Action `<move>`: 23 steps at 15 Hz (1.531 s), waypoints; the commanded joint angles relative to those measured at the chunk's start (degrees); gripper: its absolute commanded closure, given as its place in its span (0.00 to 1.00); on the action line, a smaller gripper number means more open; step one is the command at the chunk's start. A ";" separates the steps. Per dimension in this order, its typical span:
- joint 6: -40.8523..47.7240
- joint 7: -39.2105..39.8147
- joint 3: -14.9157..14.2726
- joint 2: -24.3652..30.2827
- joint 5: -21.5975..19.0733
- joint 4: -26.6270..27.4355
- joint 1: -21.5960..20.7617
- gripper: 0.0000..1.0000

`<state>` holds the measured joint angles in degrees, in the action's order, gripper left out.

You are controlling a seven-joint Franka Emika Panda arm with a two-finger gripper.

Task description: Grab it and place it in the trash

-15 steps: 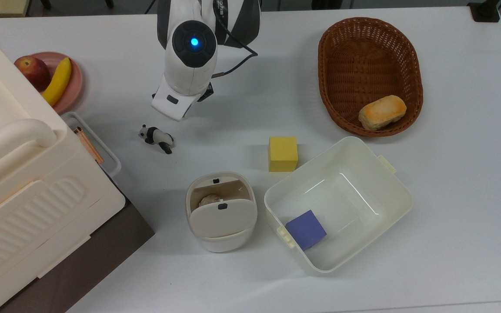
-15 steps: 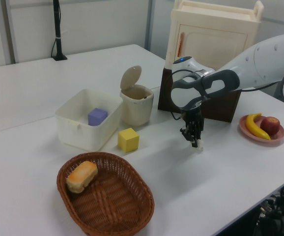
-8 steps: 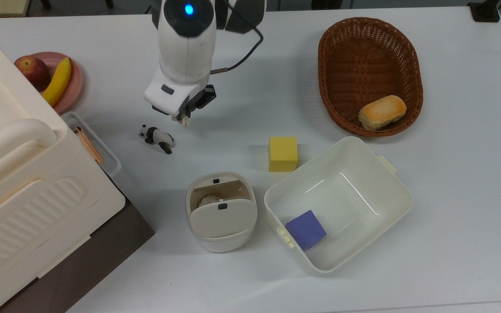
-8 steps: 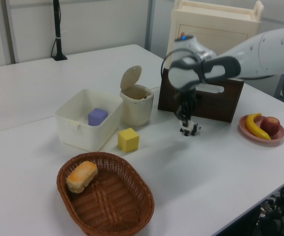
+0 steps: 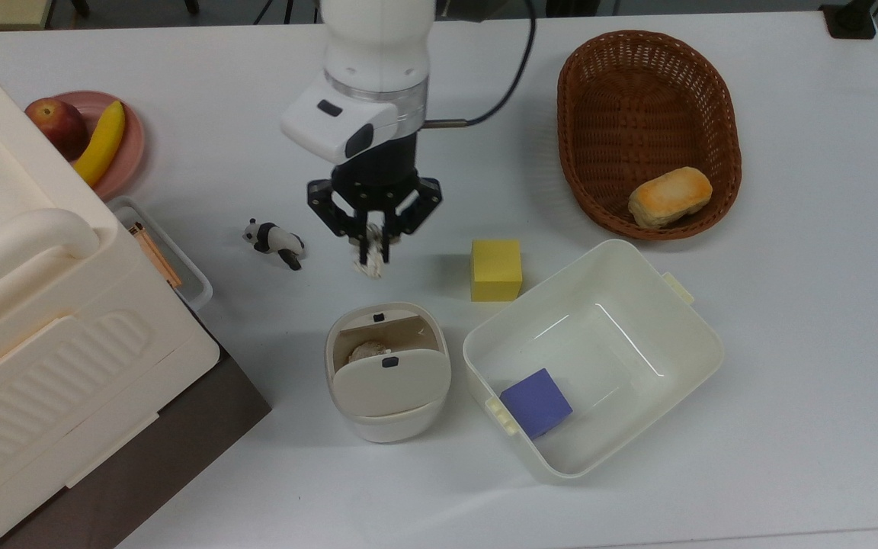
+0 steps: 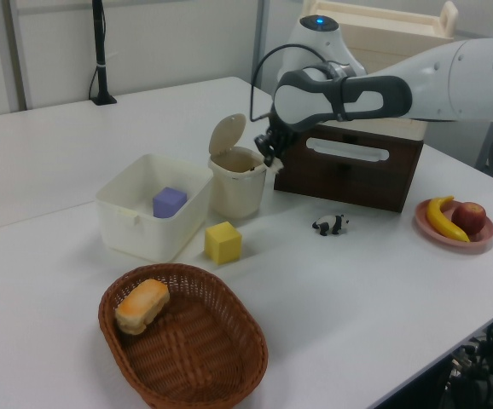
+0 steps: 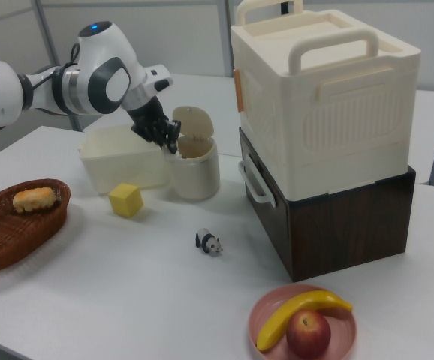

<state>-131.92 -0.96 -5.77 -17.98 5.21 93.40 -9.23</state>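
Just beside the bin [image 5: 387, 371], the hand [image 5: 372, 245] clenches the paper ball [image 5: 370, 262]; released short of the opening, it could bounce off the rim.

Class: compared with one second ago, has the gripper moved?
Yes. The gripper has moved from near the panda figurine toward the trash bin, in the top view.

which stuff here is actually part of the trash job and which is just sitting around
Part of the job:
- crumpled paper ball, pinched in the gripper
- flap-lid trash bin

Just lying about:
- panda figurine
- yellow cube
- open tub with purple block
- basket with bread
- fruit plate
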 commanded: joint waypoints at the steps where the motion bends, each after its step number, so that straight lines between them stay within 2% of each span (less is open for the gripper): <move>1: -3.78 -7.20 -0.38 -5.73 0.24 -7.25 -0.79 0.78; 4: -4.66 -9.58 -0.55 -10.22 0.94 -11.83 -1.40 0.67; 5: -6.41 -11.33 -0.64 -10.75 1.29 -11.93 -1.40 0.49; 6: -7.90 -12.91 -0.64 -10.84 1.90 -11.84 -1.40 0.15; 7: -8.26 -13.97 -0.64 -10.84 3.13 -11.84 -1.49 0.00; 11: -7.83 -15.83 -0.56 -10.06 3.76 -11.75 -1.58 0.00; 13: -3.73 -15.74 -0.56 -7.61 3.75 -10.62 -1.67 0.00; 14: 1.35 -15.65 -0.47 -6.29 3.41 -10.52 -1.58 0.00; 16: 19.33 -14.08 0.14 -1.73 2.44 -10.52 -2.01 0.00; 18: 29.65 -10.22 1.64 0.92 -0.71 -10.52 -1.58 0.00; 21: 40.48 -3.01 1.03 4.52 -6.78 -10.52 -0.96 0.00; 23: 43.84 -0.54 0.94 6.64 -7.58 -10.43 0.52 0.00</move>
<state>-92.89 -6.78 -4.24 -15.45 0.44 81.13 -10.21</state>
